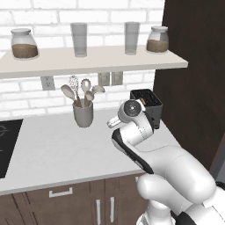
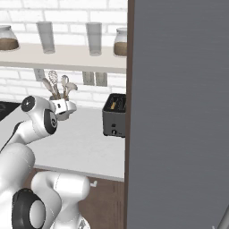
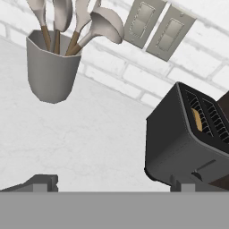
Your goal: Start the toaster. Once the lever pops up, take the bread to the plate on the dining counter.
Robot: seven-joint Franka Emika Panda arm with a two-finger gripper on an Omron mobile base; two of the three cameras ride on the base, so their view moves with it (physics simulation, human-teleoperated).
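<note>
The black toaster (image 1: 148,104) (image 2: 114,117) (image 3: 181,143) stands on the white counter against the brick wall, next to the tall dark panel. A tan slice of bread (image 3: 196,120) (image 2: 115,105) sits low in one of its top slots. My gripper (image 3: 112,184) (image 2: 67,110) hovers above the counter to the left of the toaster, a short way off. It is open wide with nothing between its fingers and faces the counter and wall between the utensil cup and the toaster. The plate and the dining counter are out of view.
A grey utensil cup (image 1: 83,115) (image 3: 48,71) stands left of the toaster near the wall. A shelf (image 1: 88,61) above carries jars and glasses. A black cooktop (image 1: 6,145) lies at far left. A tall dark panel (image 2: 179,112) walls off the right side.
</note>
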